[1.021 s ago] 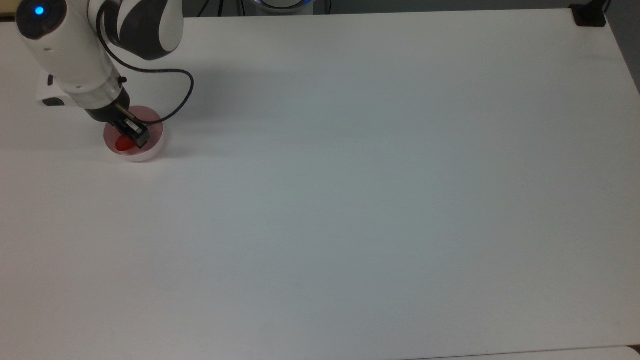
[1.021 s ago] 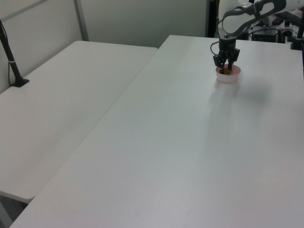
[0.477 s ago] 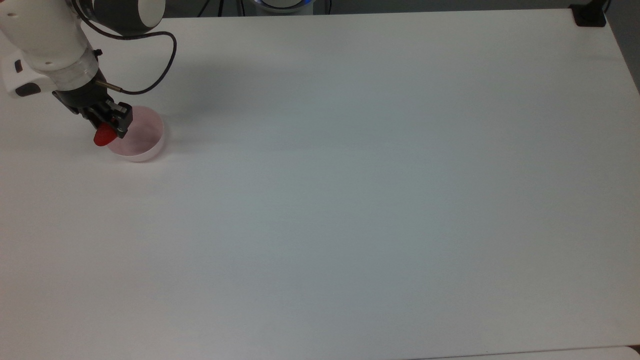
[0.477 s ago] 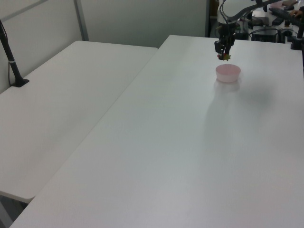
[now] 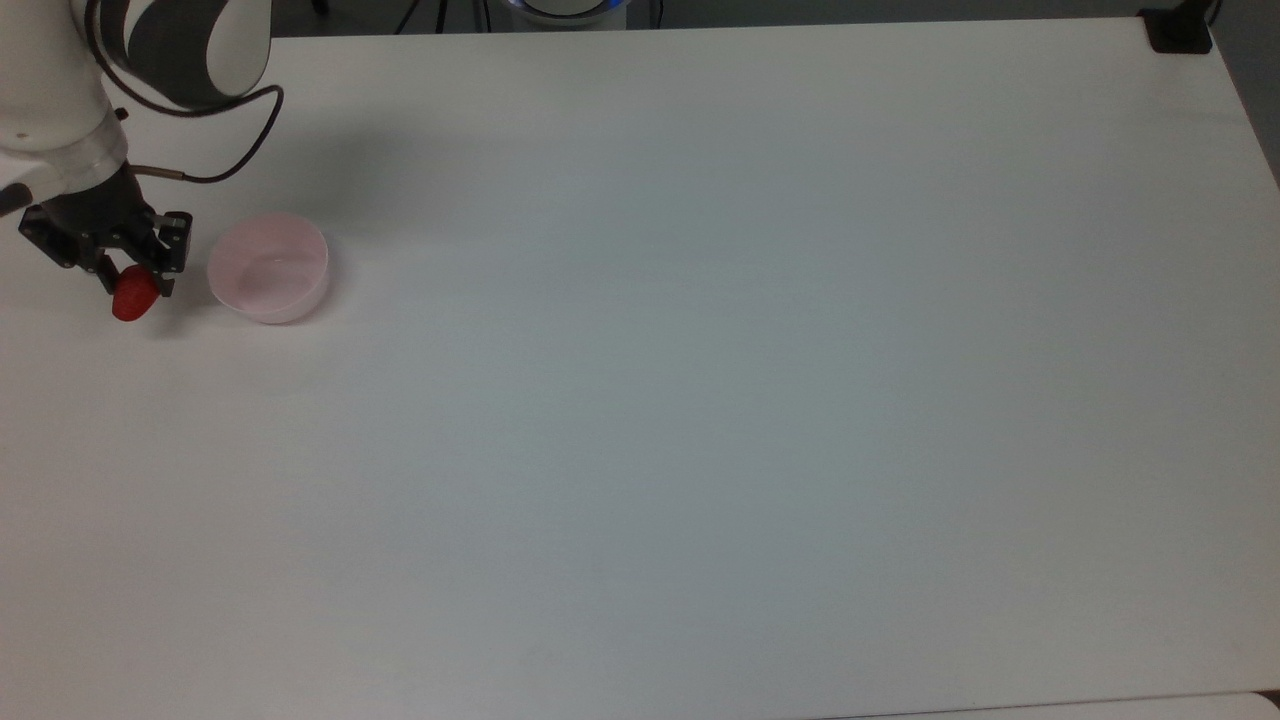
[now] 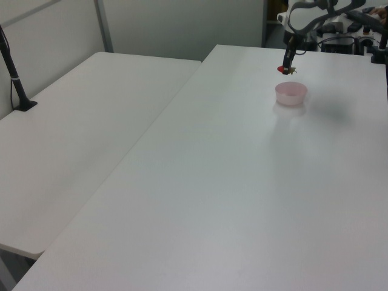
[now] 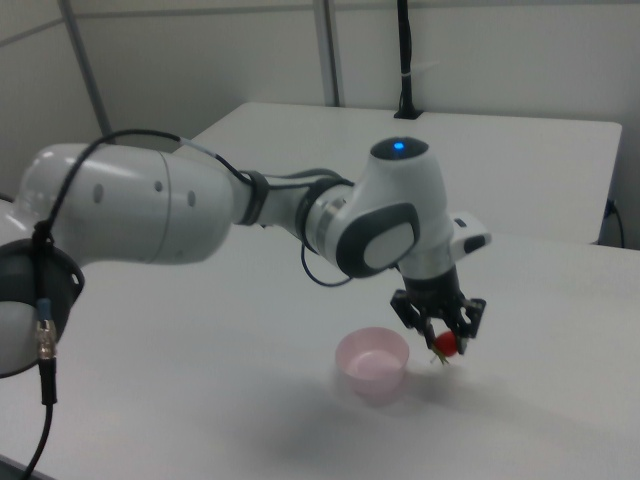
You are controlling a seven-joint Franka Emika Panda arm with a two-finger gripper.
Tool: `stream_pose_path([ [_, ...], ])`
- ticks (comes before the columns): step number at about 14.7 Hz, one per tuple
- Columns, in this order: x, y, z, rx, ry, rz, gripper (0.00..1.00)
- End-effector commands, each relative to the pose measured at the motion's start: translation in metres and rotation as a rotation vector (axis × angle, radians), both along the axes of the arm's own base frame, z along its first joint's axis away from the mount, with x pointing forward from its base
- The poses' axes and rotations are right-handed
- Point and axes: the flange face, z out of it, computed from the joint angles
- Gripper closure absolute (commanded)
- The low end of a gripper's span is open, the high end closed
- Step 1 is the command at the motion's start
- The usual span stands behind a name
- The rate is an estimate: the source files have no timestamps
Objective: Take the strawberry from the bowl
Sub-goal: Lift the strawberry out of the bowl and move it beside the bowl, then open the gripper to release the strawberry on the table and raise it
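Strawberry lifted clear of pink bowl

The small red strawberry (image 5: 132,298) hangs pinched in the end effector (image 5: 133,285), beside the round pale pink bowl (image 5: 268,267), which sits upright on the counter (image 5: 700,400).

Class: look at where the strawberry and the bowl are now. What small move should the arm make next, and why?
Probably set the strawberry down: the gripper is shut on the strawberry, clear of the bowl in the top view and above it in the left view, so the pick looks done.
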Motion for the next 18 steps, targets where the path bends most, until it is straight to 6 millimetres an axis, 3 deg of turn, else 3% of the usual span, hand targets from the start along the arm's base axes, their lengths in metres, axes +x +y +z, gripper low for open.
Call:
stream_pose_path([
  [1,0.003,-0.013,-0.023,-0.043,0.007,0.05,0.63],
  [3,-0.001,-0.023,-0.029,-0.073,0.019,0.077,0.63],
  [4,-0.004,-0.029,-0.036,-0.075,0.033,0.088,0.55],
  [5,-0.005,-0.031,-0.035,-0.077,0.033,0.091,0.42],
  [7,-0.007,-0.033,-0.028,-0.077,0.019,0.072,0.0],
  [9,-0.005,-0.031,-0.008,-0.079,-0.007,0.062,0.0],
  [11,-0.001,-0.016,0.02,-0.078,-0.037,0.04,0.0],
  [12,0.002,-0.004,0.033,-0.064,-0.039,0.004,0.0],
  [15,0.022,0.073,0.077,-0.014,-0.051,-0.073,0.0],
  [17,0.031,0.135,0.098,0.021,-0.022,-0.139,0.0],
  [18,0.03,0.18,0.113,0.039,0.021,-0.195,0.0],
])
